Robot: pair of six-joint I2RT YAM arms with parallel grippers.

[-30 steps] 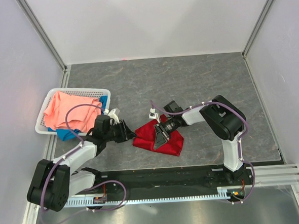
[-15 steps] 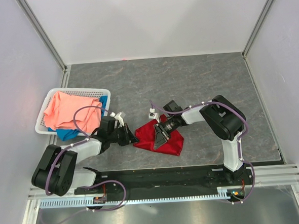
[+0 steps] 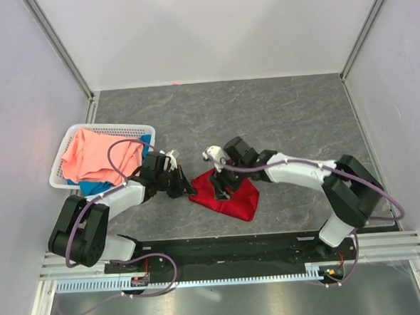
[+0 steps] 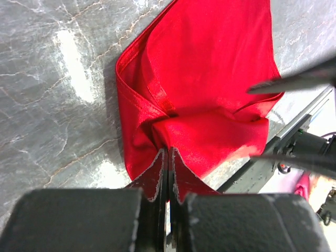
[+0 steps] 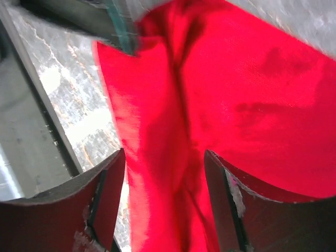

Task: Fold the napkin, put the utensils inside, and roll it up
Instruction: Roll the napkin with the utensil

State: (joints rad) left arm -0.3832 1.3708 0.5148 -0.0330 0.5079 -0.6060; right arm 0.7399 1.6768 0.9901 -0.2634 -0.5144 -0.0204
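The napkin (image 3: pixel 241 202) lies bunched on the tabletop (image 3: pixel 279 117) between the two arms, with its edges doubled over and a crease running through the middle. The left tool (image 4: pixel 168 157) is clamped on the napkin's left corner, fingers pressed together with red cloth between them. The right tool (image 5: pixel 164 168) hangs just above the cloth with its fingers apart, gripping nothing.

The step looks like straightening the napkin for a clean fold. It would go best if the left pinch holds firm while the right tool closes on a single layer at the opposite edge. A low, steady pull apart should then smooth the creases without the tools bumping. No spoon shows in any view. The basket (image 3: pixel 115 127) of other cloths sits well to the left.
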